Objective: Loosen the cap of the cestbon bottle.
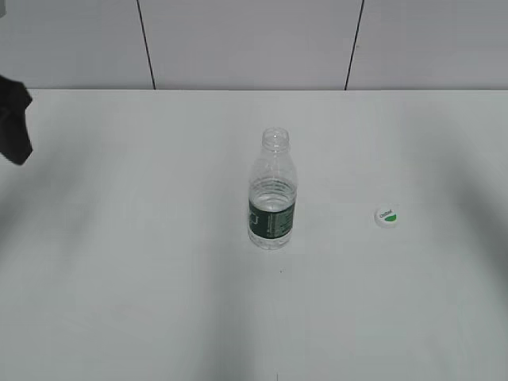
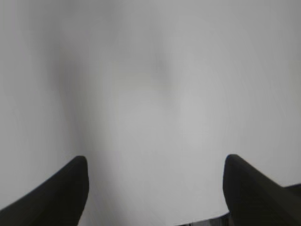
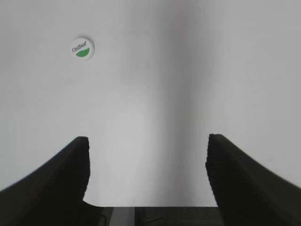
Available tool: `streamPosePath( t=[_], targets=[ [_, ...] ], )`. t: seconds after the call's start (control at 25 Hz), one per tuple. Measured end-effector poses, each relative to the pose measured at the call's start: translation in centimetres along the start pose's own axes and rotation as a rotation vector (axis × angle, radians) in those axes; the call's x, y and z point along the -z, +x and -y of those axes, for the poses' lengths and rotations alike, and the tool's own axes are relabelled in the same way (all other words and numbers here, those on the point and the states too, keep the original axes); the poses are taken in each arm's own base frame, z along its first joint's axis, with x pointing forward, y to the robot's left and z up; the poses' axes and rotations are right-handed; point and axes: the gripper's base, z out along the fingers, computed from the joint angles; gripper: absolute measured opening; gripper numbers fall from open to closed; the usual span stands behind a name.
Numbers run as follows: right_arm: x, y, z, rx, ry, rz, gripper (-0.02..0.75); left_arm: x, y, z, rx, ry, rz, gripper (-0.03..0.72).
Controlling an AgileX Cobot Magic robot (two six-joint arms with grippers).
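Note:
The cestbon bottle (image 1: 272, 193) stands upright mid-table, clear with a dark green label band, and its neck is bare and uncapped. The white cap (image 1: 386, 216) with its green mark lies flat on the table to the bottle's right, apart from it; the right wrist view shows the cap (image 3: 83, 48) at upper left. My right gripper (image 3: 146, 141) is open over bare table, nothing between its fingers. My left gripper (image 2: 155, 162) is open too, over empty table; a dark part of the left arm (image 1: 14, 121) shows at the exterior view's left edge.
The white table (image 1: 159, 278) runs back to a pale panelled wall (image 1: 254, 40) with dark seams. Soft shadows fall across the tabletop.

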Motion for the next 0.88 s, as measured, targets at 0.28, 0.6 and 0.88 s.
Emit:
streamPosePath(
  t=[0.28,0.6,0.88],
  targets=[
    [1.7,6.6,-0.8,-0.002,-0.002,0.05,0.591,1.9,7.0,0.2,0.007,0.014,0.051,0.524],
    [0.3,12.6,-1.3,-0.004,0.007,0.132,0.591,2.1,13.4,0.8,0.031,0.063,0.193,0.524],
    [-1.6,17.3,-1.7,-0.006,0.008,0.139,0.591,0.2,19.1,1.0,0.033,0.064,0.232,0.524]
  ],
)
